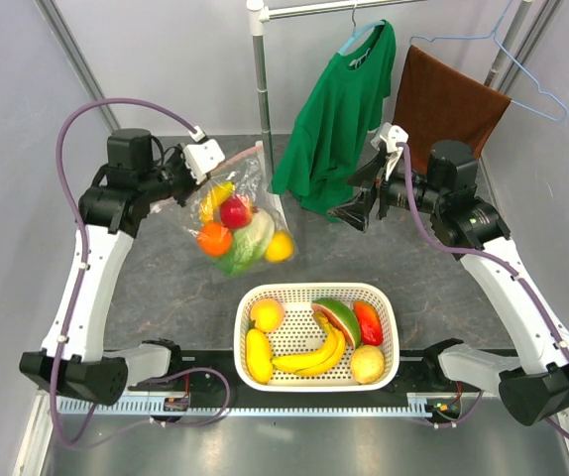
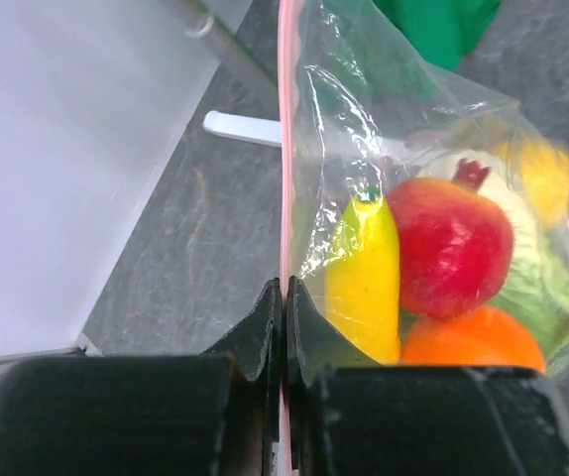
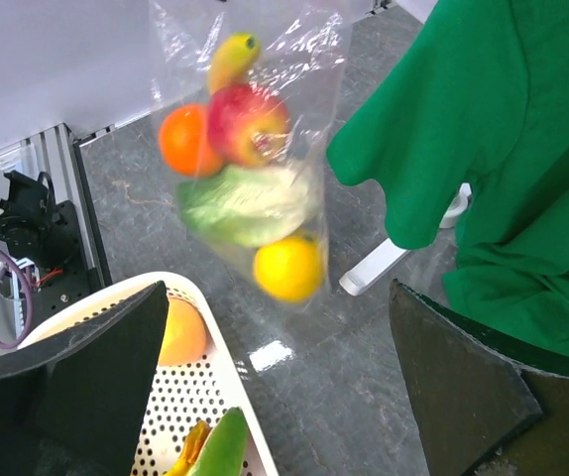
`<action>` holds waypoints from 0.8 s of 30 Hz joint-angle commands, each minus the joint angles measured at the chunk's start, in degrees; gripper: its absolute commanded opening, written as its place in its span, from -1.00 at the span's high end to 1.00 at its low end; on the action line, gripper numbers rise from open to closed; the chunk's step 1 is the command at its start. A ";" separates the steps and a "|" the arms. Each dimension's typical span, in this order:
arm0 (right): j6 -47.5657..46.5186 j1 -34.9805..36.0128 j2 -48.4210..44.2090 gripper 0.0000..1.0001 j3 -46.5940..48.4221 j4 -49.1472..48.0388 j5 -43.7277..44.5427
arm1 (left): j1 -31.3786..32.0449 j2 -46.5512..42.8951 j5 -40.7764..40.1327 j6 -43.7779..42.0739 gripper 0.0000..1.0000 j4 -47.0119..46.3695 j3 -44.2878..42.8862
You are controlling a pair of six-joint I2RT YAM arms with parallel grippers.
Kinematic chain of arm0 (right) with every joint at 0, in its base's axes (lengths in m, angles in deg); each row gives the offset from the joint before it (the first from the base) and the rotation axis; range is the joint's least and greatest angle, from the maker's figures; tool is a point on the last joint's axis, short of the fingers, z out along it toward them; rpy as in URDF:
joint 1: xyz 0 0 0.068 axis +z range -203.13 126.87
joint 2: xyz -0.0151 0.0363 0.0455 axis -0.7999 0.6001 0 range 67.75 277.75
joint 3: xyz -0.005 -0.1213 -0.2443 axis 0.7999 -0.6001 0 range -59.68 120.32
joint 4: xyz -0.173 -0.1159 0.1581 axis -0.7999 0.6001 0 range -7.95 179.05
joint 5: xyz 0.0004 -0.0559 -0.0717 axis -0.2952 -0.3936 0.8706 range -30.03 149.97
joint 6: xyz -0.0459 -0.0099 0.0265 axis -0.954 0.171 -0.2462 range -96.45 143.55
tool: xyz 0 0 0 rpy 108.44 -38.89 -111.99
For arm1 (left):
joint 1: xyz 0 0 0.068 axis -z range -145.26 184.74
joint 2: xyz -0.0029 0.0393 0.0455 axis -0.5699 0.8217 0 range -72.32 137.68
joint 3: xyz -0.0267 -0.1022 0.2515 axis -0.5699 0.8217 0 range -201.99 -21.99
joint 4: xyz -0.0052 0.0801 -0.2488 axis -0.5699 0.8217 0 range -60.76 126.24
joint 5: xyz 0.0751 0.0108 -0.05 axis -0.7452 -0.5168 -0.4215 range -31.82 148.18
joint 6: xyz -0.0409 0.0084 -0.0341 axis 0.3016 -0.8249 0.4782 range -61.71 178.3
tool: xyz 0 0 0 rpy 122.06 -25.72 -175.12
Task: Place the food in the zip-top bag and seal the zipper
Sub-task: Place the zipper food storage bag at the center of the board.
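Note:
My left gripper point(image 1: 197, 171) is shut on the pinkish zipper point(image 2: 285, 149) at the mouth edge of the clear zip-top bag point(image 1: 240, 213) and holds the bag hanging above the table. Inside the bag are the orange point(image 1: 214, 239), the green cabbage point(image 1: 248, 243), the round yellow fruit point(image 1: 279, 247), a red pomegranate point(image 2: 453, 243) and a long yellow piece point(image 2: 364, 268). In the left wrist view the jaws point(image 2: 284, 293) are pressed together on the strip. My right gripper point(image 1: 359, 203) is open and empty, right of the bag. Its view shows the bag point(image 3: 255, 59) ahead.
A white basket point(image 1: 316, 292) at the near middle holds bananas point(image 1: 314, 357), a watermelon slice point(image 1: 339, 315) and other toy produce. A green shirt point(image 1: 339, 109) and a brown towel point(image 1: 448, 99) hang on a rack point(image 1: 261, 79) at the back, close to my right gripper.

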 commanded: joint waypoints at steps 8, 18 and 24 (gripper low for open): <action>-0.46 0.10 3.10 -0.96 2.33 -0.89 0.76 | -10.72 19.55 11.36 -15.25 0.96 -7.90 -18.26; -3.79 0.10 1.09 -0.96 -0.65 0.95 2.17 | -15.03 13.33 14.26 -32.81 0.96 -7.72 15.24; -5.47 0.01 0.38 -0.96 -1.88 3.59 3.57 | -15.03 3.31 15.14 -35.39 0.83 -4.38 30.84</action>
